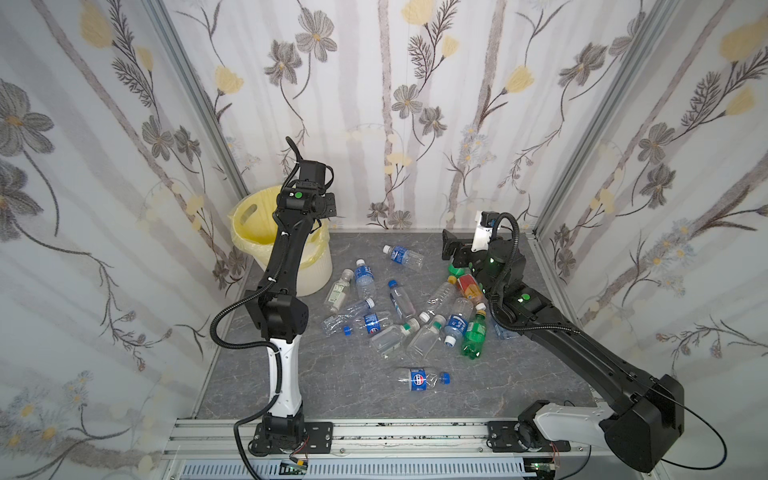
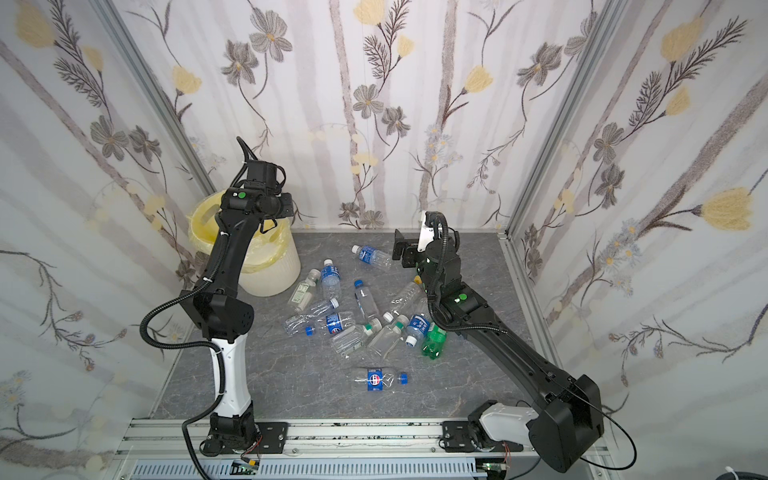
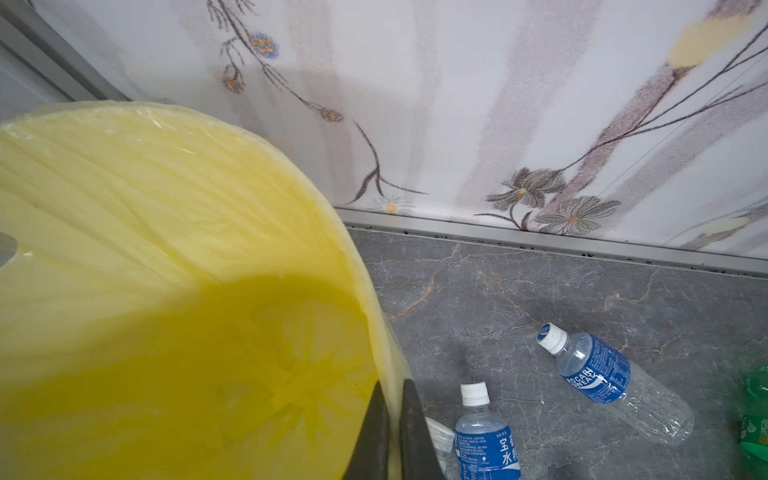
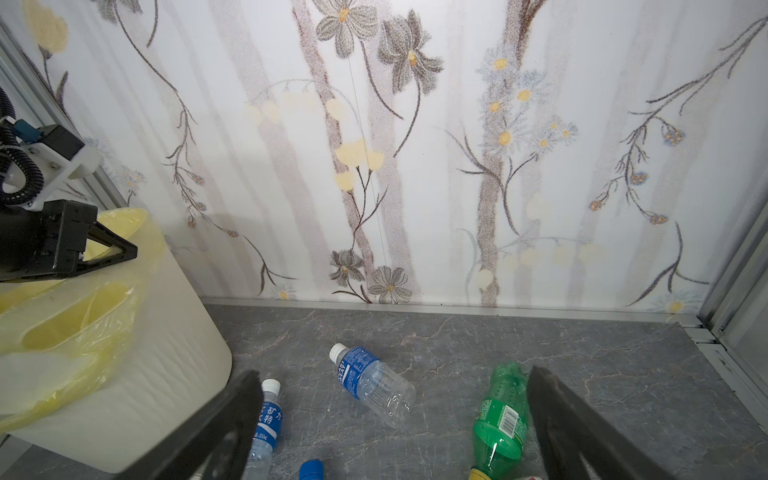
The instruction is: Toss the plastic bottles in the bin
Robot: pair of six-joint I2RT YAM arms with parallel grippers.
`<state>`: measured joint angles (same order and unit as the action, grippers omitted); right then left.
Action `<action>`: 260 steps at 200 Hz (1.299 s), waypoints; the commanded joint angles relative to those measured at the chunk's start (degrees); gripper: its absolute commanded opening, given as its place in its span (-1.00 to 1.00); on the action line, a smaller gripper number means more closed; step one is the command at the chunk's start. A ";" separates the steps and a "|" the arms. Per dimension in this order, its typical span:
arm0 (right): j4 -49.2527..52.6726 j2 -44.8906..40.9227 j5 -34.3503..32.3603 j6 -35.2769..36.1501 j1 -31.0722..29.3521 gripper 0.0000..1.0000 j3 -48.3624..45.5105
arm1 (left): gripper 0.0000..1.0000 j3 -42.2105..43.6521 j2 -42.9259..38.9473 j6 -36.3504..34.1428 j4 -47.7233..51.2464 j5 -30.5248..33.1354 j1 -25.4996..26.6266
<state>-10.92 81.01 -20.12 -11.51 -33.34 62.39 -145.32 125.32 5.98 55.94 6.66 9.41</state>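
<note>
Grey tabletop (image 1: 498,395) is strewn centrally with plastic bottles (image 1: 402,301); bin (image 1: 320,270) is set at far-left corner. Left gripper (image 3: 393,382) is closed on the bin's rim, right gripper (image 4: 392,374) spread wide. Bottles judged light, crushable; mid-body grip advised.

The black right arm (image 1: 582,345) hid part of the orange-labelled clear plastic bottle (image 1: 469,287); the left wrist view's edge cut off the green plastic bottle (image 3: 758,434).
</note>
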 commanded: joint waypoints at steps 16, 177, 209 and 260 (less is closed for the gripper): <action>-3.02 -0.63 -2.36 -2.36 0.12 0.99 -1.31 | -1.00 -1.24 0.91 -1.66 -5.66 -1.42 0.37; -1.40 -1.04 0.26 -5.46 1.95 0.99 -3.77 | -0.63 -3.40 3.68 -2.69 -7.17 -2.54 5.44; -2.41 -1.54 1.34 -3.26 1.95 0.99 -4.92 | -0.20 -3.40 2.30 -2.72 -7.28 -2.11 5.36; -0.09 -1.00 4.73 -3.08 1.95 0.99 -3.98 | 0.38 -3.40 -0.22 -2.86 -7.56 -0.53 5.40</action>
<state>-12.43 79.57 -18.15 -15.33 -31.44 57.34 -148.24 126.80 3.55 49.91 4.60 14.90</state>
